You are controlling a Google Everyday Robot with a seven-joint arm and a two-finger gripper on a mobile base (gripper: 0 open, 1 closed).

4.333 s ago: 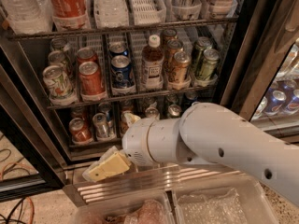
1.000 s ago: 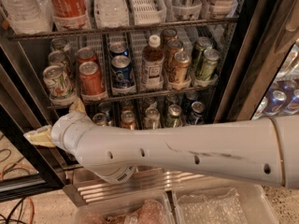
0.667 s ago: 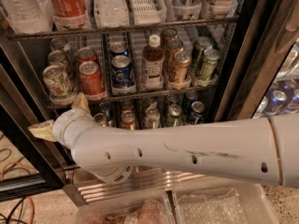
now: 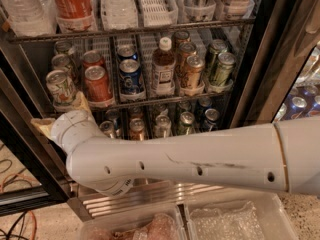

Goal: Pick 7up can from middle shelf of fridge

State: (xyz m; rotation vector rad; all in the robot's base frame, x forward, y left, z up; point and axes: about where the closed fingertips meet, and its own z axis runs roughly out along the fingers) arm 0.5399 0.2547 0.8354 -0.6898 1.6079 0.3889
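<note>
Reaches in from the right with a smooth white arm [image 4: 200, 154], wrist bent, gripper [image 4: 61, 115] just under the 7up can [image 4: 61, 87], tan fingers [image 4: 82, 104] spread wide, holding nothing. Stands upright at the left end of the middle shelf [image 4: 165, 100] in the fridge [image 4: 250, 84], beside a red can [image 4: 97, 84]. Shows green and red marks on whitish metal, lettering unreadable. Dark wire, white plastic lanes.
</note>
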